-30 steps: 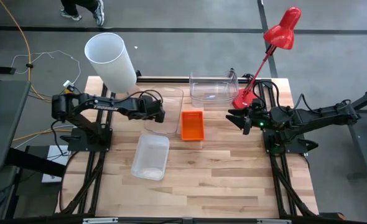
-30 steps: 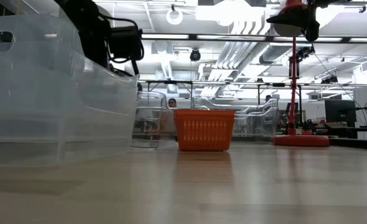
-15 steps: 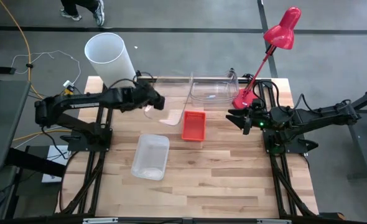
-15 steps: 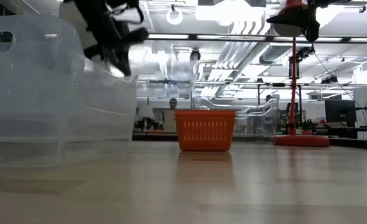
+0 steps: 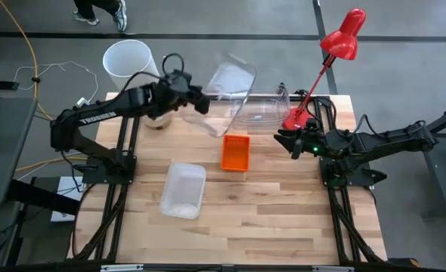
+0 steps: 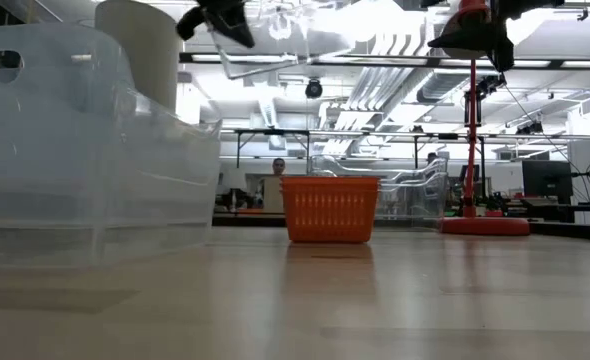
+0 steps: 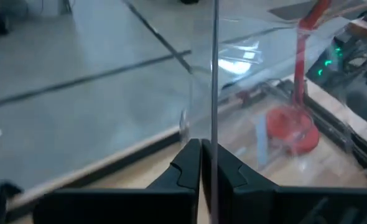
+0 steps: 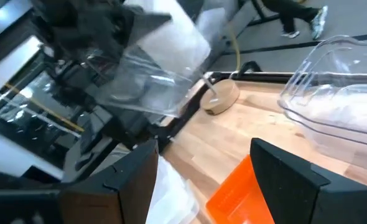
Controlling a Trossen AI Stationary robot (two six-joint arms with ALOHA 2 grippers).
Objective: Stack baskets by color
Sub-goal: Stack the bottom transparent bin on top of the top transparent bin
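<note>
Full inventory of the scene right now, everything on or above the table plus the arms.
Clear bin, held: 1, see-through, lifted off the table at the back, tilted, its wall pinched by the left tool
Clear bin, back: 1, see-through, at the table's back edge beside the lamp base
Clear bin, front: 1, see-through, on the table left of centre
Orange basket: 1, orange mesh, table centre
Desk lamp: 1, red, base at the back right
Lampshade: 1, white cylinder, back left corner
Person: 1, lower legs and shoes show, floor beyond the table
Left tool: shut on the held bin's wall
Right tool: open, empty, at the right side
</note>
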